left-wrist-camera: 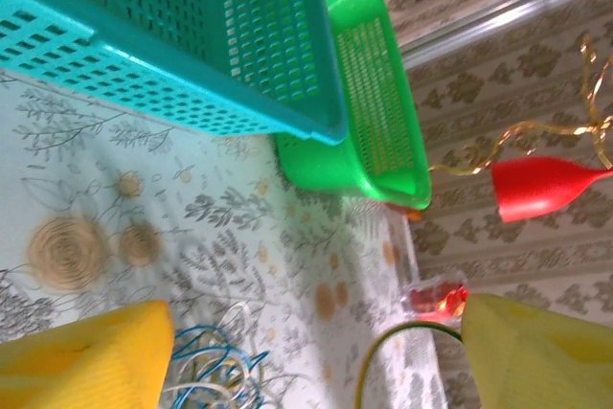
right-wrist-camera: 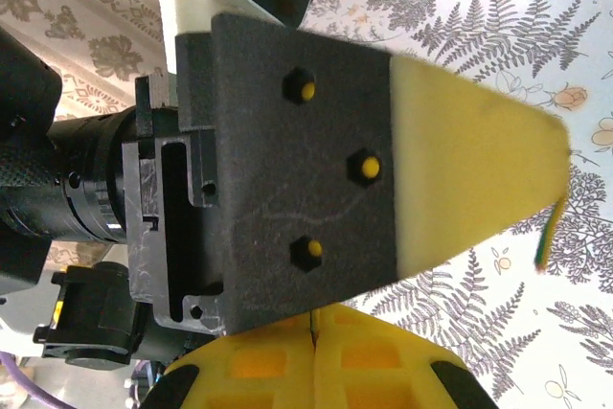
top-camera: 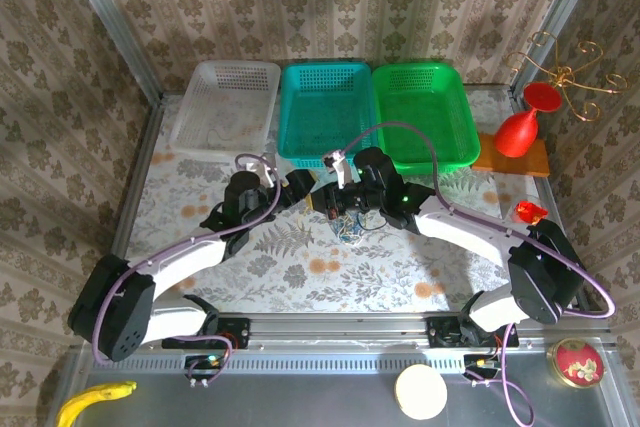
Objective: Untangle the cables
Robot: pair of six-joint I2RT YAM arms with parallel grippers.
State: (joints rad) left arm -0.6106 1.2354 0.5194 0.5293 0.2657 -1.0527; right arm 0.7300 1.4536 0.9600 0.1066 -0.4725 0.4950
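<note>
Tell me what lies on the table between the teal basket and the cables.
Nothing. In the left wrist view, the flowered tablecloth between the teal basket and the cables is bare.

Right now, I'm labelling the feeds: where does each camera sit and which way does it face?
Top external: above and behind the bases, looking down the table; left arm and right arm.
Left wrist: low, facing teal basket; own open fingers.
Right wrist: close over the table; own shut fingers.
Top and left wrist share the cables and teal basket.
</note>
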